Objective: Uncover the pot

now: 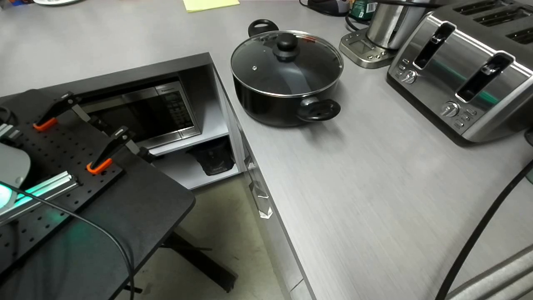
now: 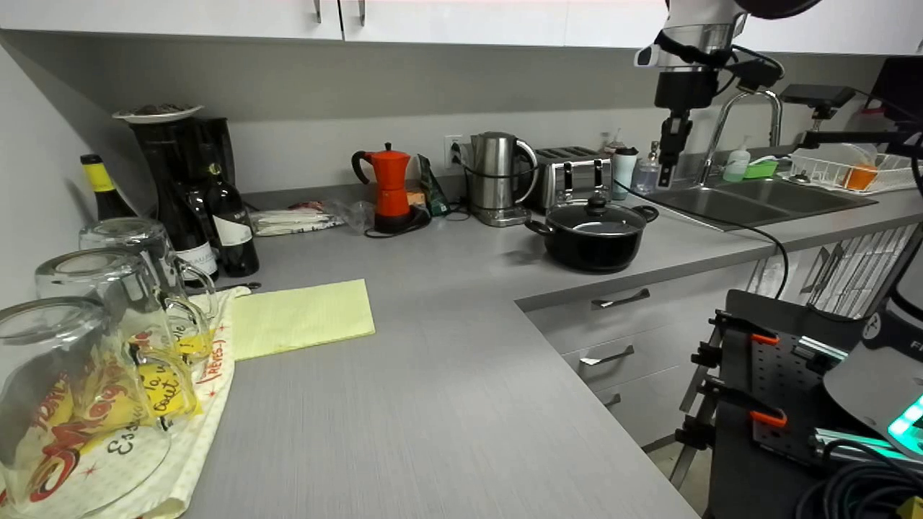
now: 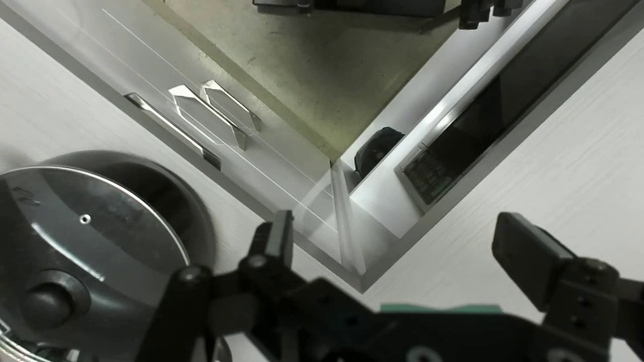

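The pot is black, round and shallow, with two short black side handles. It stands upright on the grey counter and also shows in an exterior view and at the left of the wrist view. A glass lid with a metal rim and black knob covers the pot. The lid also shows in an exterior view and in the wrist view. My gripper points down, above and apart from the pot. In the wrist view, its fingers are spread wide with nothing between them.
A silver toaster and a kettle stand behind the pot. The counter corner edge lies under the gripper. A microwave sits on a shelf below. A cable crosses the counter. Glass mugs stand far off.
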Motion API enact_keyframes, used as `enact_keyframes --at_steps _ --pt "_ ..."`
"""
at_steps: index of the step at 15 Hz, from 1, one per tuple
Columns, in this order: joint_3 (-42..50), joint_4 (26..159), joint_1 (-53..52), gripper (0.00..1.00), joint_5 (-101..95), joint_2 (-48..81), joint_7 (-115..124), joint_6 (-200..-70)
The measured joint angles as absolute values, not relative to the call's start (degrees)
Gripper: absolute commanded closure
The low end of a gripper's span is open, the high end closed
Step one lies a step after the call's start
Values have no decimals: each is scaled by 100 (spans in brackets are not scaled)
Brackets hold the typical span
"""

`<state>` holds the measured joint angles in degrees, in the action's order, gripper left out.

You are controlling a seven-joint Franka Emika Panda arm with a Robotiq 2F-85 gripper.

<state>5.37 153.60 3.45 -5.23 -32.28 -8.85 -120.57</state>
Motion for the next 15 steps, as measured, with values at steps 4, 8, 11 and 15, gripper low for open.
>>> enact_keyframes --at_steps 4,8,11,15 --pt "867 14840 608 0 -455 -2379 -873 -12215" --pt "1127 14229 842 0 -268 -1557 -719 -12247" --pt "1253 13773 1018 0 -108 -985 -460 -12247" --pt "1398 13222 1246 0 83 -300 -98 -12239"
